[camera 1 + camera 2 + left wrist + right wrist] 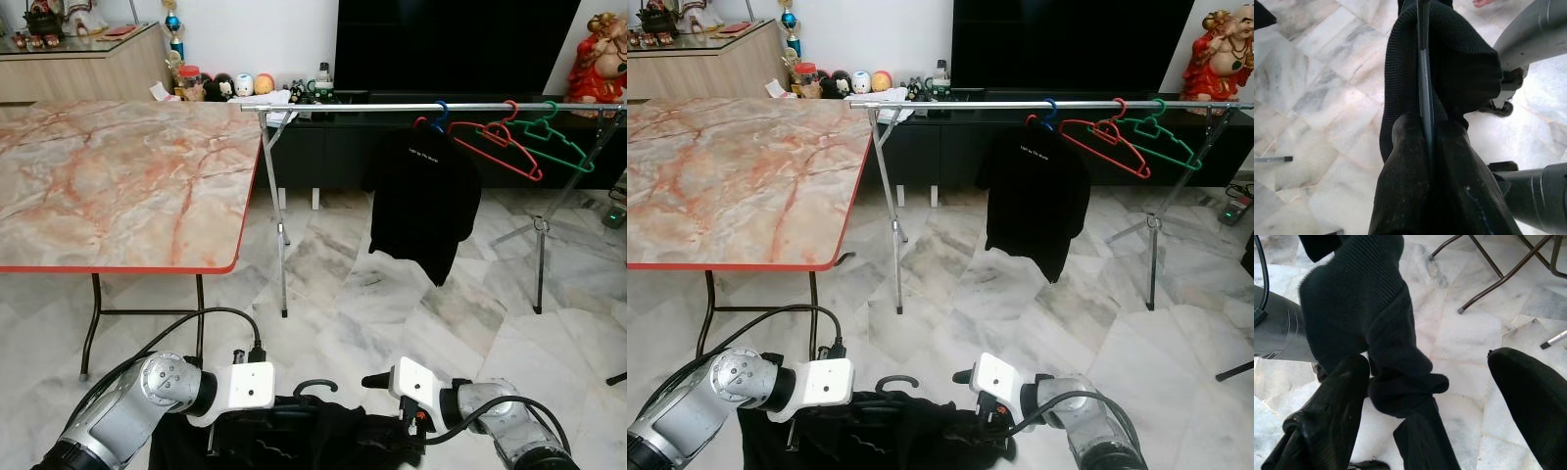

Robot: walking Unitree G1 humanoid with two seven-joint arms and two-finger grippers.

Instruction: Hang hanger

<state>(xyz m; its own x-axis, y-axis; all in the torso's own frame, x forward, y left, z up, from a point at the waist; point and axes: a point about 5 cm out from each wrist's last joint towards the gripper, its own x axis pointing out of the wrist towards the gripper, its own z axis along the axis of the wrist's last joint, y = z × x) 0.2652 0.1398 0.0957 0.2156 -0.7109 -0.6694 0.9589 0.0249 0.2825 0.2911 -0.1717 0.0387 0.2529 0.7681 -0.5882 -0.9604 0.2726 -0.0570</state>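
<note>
Both arms low at bottom of head view, a black garment (294, 436) on a black hanger (315, 386) between them, above the marble floor (392, 304). Hanger hook pokes up between the two wrists, roughly centred, well short of the rail.

Left gripper (1425, 147): in left wrist view both black fingers (1400, 186) are pressed together on the hanger's thin bar, which runs straight out from between the tips w/ knit fabric draped over it. So it's pinching hanger + cloth.

Right gripper (1430, 396): in right wrist view fingers are spread wide; one finger (1327, 406) touches the knit garment (1361, 308), other finger (1533, 391) well apart on the far side. Fabric bunches between them but isn't clamped. A dark strip sits low between the fingers, can't tell what it is.

Metal clothes rail (392, 106) stands ahead, beyond the floor gap, right of the marble-top table (118, 176). On the rail: a black T-shirt (423, 201) on a blue hanger (441, 116), then a red hanger (500, 142) and a green hanger (554, 137), both bare. Held hanger is much lower than the rail and nearer the robot. Dark TV cabinet (333, 147) behind rail, red figurine (598, 59) at far right.
</note>
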